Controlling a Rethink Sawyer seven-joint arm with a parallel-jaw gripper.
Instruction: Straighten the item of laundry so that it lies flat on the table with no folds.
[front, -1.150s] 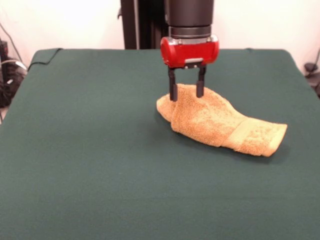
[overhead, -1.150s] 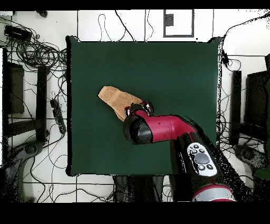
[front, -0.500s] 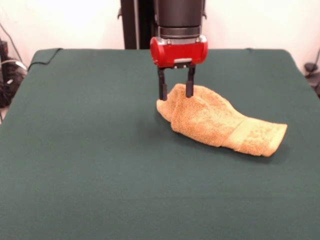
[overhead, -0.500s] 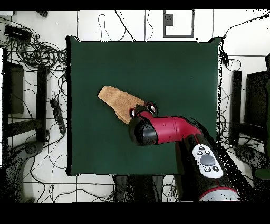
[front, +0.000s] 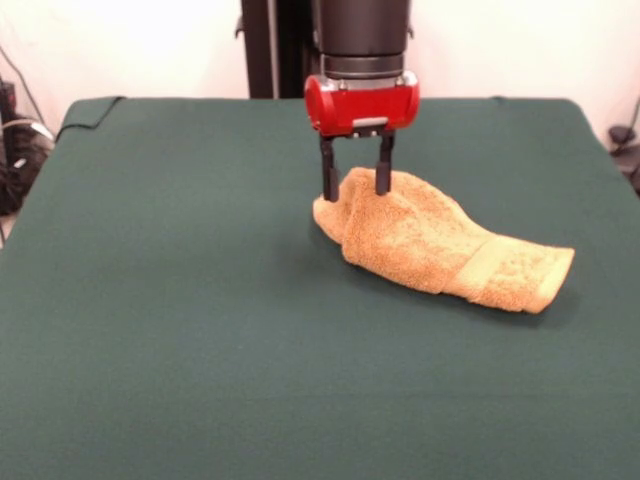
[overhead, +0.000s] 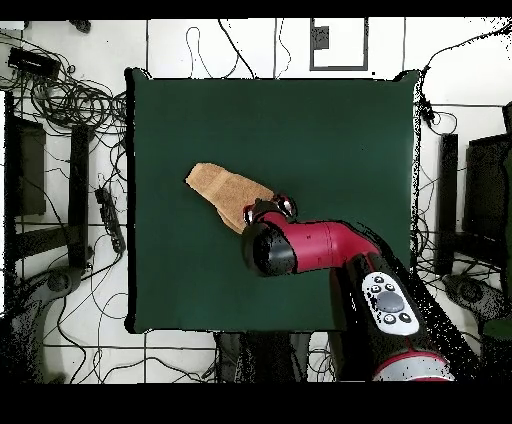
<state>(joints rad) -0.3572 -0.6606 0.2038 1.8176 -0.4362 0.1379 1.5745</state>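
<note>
The item of laundry (front: 440, 245), a golden-orange terry towel, lies bunched and folded over itself on the green table (front: 180, 300), right of centre in the front view. Its woven band shows near the right end. My gripper (front: 353, 190) stands open over the towel's raised left end, one finger on each side of the hump. In the overhead view the towel (overhead: 222, 189) stretches up-left from under the arm, and the red wrist hides the gripper.
Loose cables (overhead: 70, 95) and dark equipment lie on the floor around the table in the overhead view. The green cloth reaches well beyond the towel on every side. A dark post (front: 270, 45) rises behind the table.
The gripper moved a little left over the towel's raised left end, then shifted slightly back right. It stayed open, and the towel has not moved.
</note>
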